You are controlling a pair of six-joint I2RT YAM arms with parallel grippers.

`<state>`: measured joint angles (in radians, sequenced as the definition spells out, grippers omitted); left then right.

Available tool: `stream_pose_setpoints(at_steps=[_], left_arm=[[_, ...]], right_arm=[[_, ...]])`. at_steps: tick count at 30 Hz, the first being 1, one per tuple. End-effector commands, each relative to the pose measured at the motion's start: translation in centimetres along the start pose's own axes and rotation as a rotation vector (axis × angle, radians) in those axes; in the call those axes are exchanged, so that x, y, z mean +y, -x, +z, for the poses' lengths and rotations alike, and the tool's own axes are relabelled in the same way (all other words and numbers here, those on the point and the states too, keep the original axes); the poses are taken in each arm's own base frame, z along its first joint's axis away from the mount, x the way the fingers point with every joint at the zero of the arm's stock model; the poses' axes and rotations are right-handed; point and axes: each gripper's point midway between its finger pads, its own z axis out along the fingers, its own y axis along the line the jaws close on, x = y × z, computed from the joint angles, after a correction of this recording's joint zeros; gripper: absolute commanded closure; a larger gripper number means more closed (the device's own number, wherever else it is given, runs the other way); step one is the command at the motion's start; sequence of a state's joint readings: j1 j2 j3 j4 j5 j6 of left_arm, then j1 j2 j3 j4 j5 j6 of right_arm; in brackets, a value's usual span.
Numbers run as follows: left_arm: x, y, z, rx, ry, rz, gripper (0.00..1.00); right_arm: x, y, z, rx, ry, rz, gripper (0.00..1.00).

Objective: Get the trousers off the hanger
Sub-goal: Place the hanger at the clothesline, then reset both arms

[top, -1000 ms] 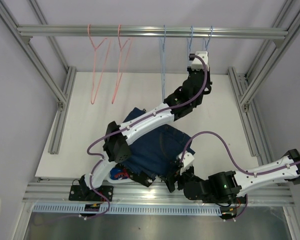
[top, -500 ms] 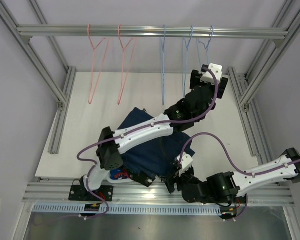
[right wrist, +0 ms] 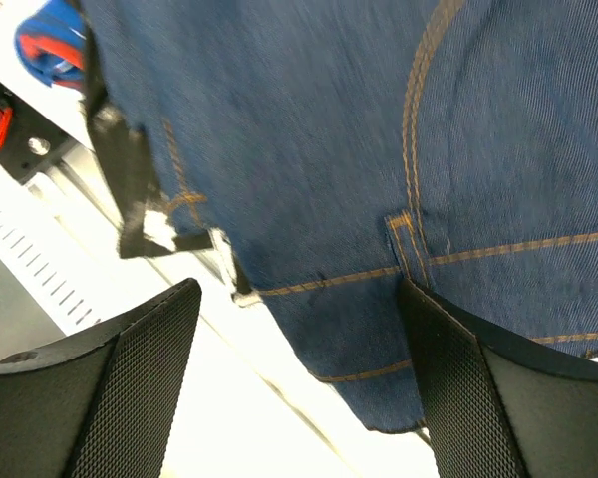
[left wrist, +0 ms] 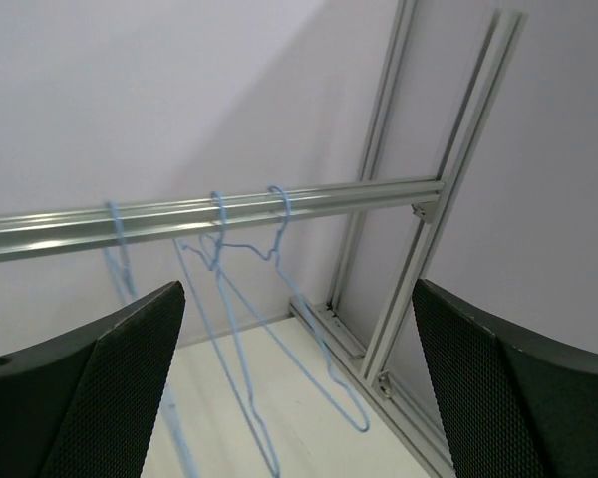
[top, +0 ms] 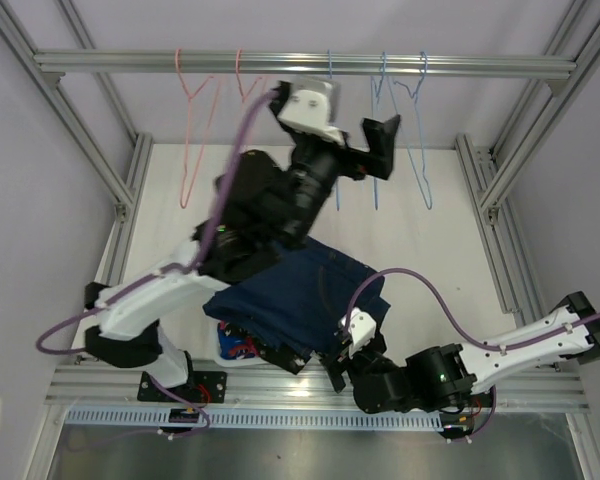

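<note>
Item 1: dark blue denim trousers (top: 305,290), orange seam stitching, lying rumpled on top of a heap at the near edge of the white table (top: 430,220).
Item 2: blue garment with red-white pattern (top: 237,346), mostly buried, peeking out at the heap's near left corner.
Item 3: black garment with white pattern (top: 280,356), only a strip showing under the denim's near hem.
</note>
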<state>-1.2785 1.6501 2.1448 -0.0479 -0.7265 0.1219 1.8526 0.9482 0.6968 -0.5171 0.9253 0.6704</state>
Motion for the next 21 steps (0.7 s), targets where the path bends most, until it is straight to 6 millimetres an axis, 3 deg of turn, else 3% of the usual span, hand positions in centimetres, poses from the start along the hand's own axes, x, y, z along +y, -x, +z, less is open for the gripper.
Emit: stream_pose_setpoints(at_steps=[1, 2, 3, 4, 5, 6, 7, 8, 9, 11, 12, 14, 15, 16, 18, 21], left_arm=[[2.8, 1.7, -3.2, 0.045, -0.025, 0.064, 0.01], [4.6, 3.7, -4.6, 0.022, -0.010, 0.051, 0.01], [5.3, 2.7, -5.3, 0.059, -0.006, 0.094, 0.00], [6.0, 1.8, -5.9, 0.085, 0.004, 0.121, 0.00], [8.2, 3.6, -7.4, 0.064, 0.046, 0.108, 0.00], [8.9, 1.2, -8.0, 0.111, 0.061, 0.168, 0.00], [10.0, 1.5, -8.8, 0.103, 0.084, 0.164, 0.00], [12.2, 3.7, -10.7, 0.061, 0.103, 0.128, 0.01], [12.7, 0.3, -11.4, 0.111, 0.108, 0.193, 0.00], [14.5, 1.6, -13.0, 0.053, 0.124, 0.148, 0.01], [16.2, 1.3, -14.9, 0.037, 0.131, 0.139, 0.01], [17.4, -1.9, -16.1, 0.046, 0.149, 0.158, 0.01], [19.1, -0.9, -17.7, 0.004, 0.165, 0.130, 0.00], [19.4, -4.1, -18.1, 0.040, 0.175, 0.178, 0.01], [21.1, -3.6, -19.5, 0.001, 0.208, 0.162, 0.01], [22.4, -5.9, -20.6, 0.043, 0.238, 0.203, 0.00]], right_arm=[[1.2, 4.1, -1.2, -0.052, 0.023, 0.001, 0.14], [1.0, 4.7, -1.4, -0.057, 0.016, -0.015, 0.14], [1.2, 6.9, -2.0, -0.086, 0.012, -0.008, 0.14], [0.9, 7.6, -2.3, -0.088, 0.001, -0.028, 0.13], [0.8, 8.7, -2.6, -0.100, -0.001, -0.035, 0.13], [0.7, 10.8, -3.4, -0.131, -0.003, -0.038, 0.12], [0.4, 11.7, -3.7, -0.142, -0.012, -0.047, 0.11], [0.2, 12.7, -4.0, -0.161, -0.018, -0.050, 0.11], [-0.3, 13.9, -4.4, -0.185, -0.030, -0.047, 0.09], [-1.1, 16.4, -5.0, -0.232, -0.052, -0.069, 0.09], [-2.0, 17.4, -5.2, -0.256, -0.091, -0.074, 0.08], [-4.1, 19.4, -5.6, -0.296, -0.172, -0.096, 0.08], [-5.4, 20.0, -5.7, -0.315, -0.235, -0.097, 0.07], [-6.5, 20.8, -5.9, -0.330, -0.274, -0.112, 0.07], [-9.3, 21.4, -6.0, -0.343, -0.400, -0.104, 0.07], [-12.5, 22.0, -6.2, -0.356, -0.521, -0.112, 0.06]])
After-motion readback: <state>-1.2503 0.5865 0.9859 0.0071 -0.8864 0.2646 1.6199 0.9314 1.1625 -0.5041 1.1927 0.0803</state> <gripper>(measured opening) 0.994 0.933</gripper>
